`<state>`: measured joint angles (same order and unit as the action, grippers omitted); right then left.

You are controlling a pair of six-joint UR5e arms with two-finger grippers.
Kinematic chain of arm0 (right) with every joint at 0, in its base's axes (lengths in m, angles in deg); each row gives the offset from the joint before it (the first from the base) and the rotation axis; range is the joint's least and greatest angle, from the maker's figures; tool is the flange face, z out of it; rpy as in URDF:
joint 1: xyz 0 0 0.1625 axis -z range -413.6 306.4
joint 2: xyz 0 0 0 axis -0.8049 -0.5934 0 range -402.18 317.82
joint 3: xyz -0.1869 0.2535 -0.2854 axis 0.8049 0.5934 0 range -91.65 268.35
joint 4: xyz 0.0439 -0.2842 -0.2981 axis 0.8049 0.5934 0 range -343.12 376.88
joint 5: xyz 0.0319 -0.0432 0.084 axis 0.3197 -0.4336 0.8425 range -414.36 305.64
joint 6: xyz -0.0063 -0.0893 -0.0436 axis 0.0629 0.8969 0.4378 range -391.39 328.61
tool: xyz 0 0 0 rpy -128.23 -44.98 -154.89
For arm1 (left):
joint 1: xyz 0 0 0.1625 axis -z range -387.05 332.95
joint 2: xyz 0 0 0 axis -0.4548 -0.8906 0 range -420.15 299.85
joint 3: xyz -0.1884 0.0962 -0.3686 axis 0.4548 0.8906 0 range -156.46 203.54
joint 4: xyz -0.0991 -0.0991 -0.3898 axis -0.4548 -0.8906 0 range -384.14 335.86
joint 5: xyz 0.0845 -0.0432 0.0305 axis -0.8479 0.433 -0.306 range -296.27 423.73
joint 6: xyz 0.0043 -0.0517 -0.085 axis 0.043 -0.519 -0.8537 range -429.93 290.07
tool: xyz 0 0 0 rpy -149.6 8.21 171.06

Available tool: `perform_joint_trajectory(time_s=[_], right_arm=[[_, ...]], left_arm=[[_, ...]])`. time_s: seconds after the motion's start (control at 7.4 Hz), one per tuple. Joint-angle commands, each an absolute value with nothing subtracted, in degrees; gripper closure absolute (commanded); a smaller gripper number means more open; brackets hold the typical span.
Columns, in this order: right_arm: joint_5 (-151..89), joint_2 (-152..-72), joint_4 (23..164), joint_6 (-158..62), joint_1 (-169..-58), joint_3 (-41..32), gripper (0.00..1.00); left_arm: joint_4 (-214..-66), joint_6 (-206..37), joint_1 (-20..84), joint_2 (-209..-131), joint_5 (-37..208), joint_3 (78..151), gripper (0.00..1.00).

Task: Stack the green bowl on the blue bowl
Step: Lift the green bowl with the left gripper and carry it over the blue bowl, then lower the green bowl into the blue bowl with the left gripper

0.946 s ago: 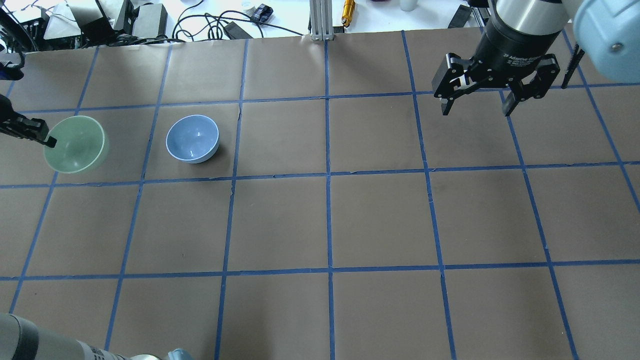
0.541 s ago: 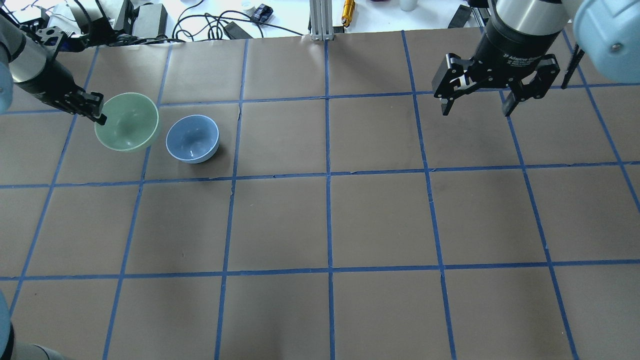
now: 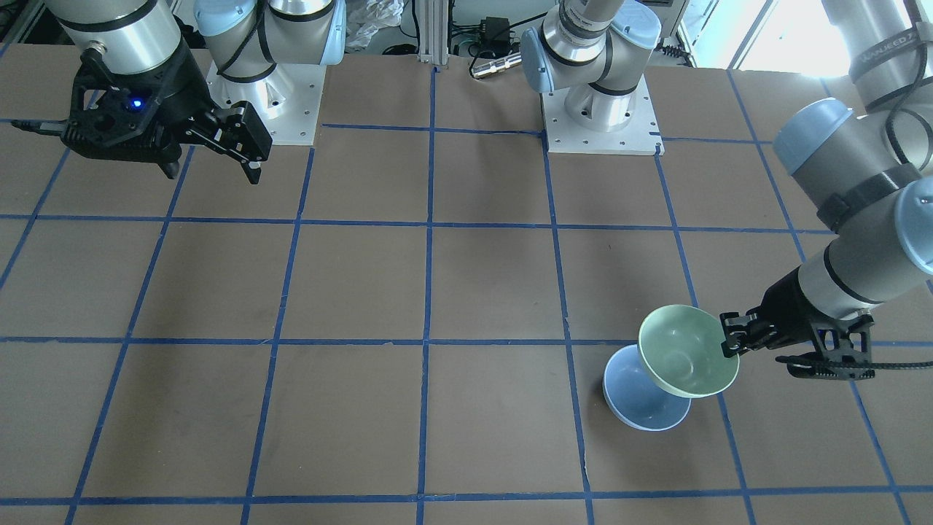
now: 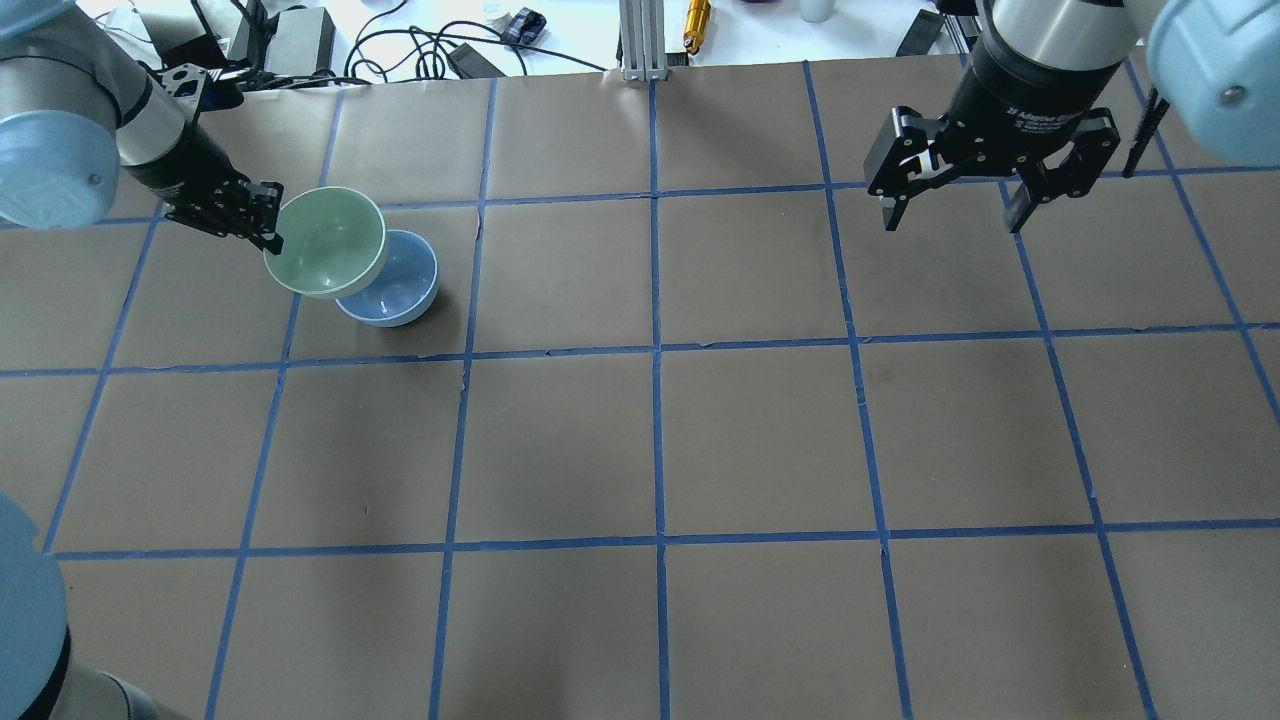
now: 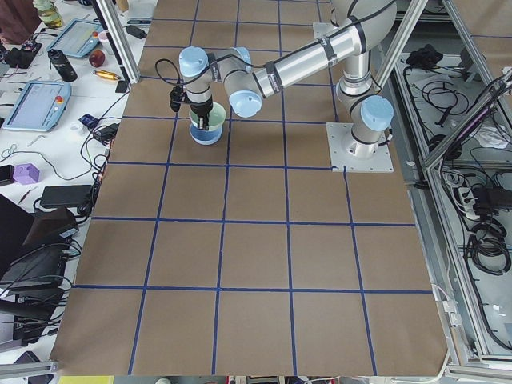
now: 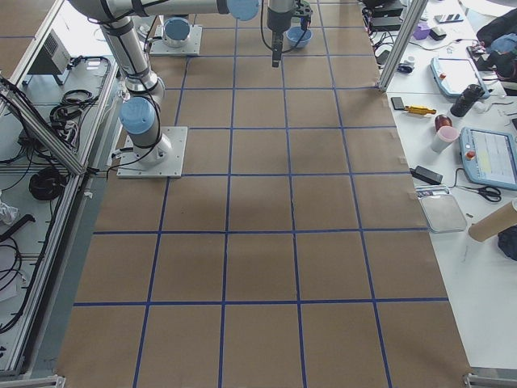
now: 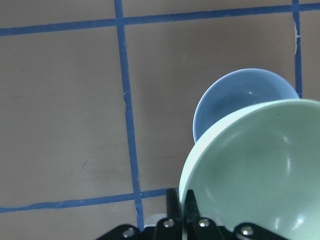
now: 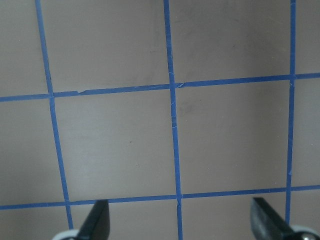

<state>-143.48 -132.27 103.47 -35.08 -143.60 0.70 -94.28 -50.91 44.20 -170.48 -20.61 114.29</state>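
The desk (image 4: 660, 450) was brown paper ruled into squares by blue tape lines (image 4: 657, 350). Several rows of squares lay between its near edge and the bowls. Toward the far left, the blue bowl (image 4: 405, 295) sat upright on the desk inside one square, just short of the tape line on its near side and about one square in from the far edge.

The green bowl (image 4: 325, 242) hung above it, off the desk and tipped. It overlapped the blue bowl's rim on the robot's left side; whether the two touched could not be told. The left hand (image 4: 272, 232) was closed tight on the green bowl's rim, on the side away from the blue bowl. One finger (image 7: 172, 202) pressed the outside wall.

Well apart, at the far right, the right hand (image 4: 952, 222) hovered over the desk with its fingers spread wide, gripping nothing. Beyond the far edge lay cables (image 4: 400, 40) and a metal post (image 4: 640, 40).
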Motion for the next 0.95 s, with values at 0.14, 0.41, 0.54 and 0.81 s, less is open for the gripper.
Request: perform_joint_trajectory(time_s=[0.14, 0.41, 0.54, 0.81], right_arm=[[-143.48, -132.27, 103.45, -35.08, -143.6, 0.72, 0.0], [-143.48, -132.27, 103.54, -35.08, -143.6, 0.72, 0.0], [-143.48, -132.27, 103.45, -35.08, -143.6, 0.72, 0.0], [-143.48, -132.27, 103.45, -35.08, -143.6, 0.72, 0.0]], left_arm=[[-92.16, -52.53, 45.28, -175.27, -19.77, 111.53, 1.0], [-92.16, -52.7, 45.28, -176.95, -19.68, 110.64, 1.0], [-92.16, -54.44, 45.8, -177.39, -19.77, 110.64, 1.0], [-92.08, -54.11, 46.95, -177.3, -19.86, 111.86, 1.0]])
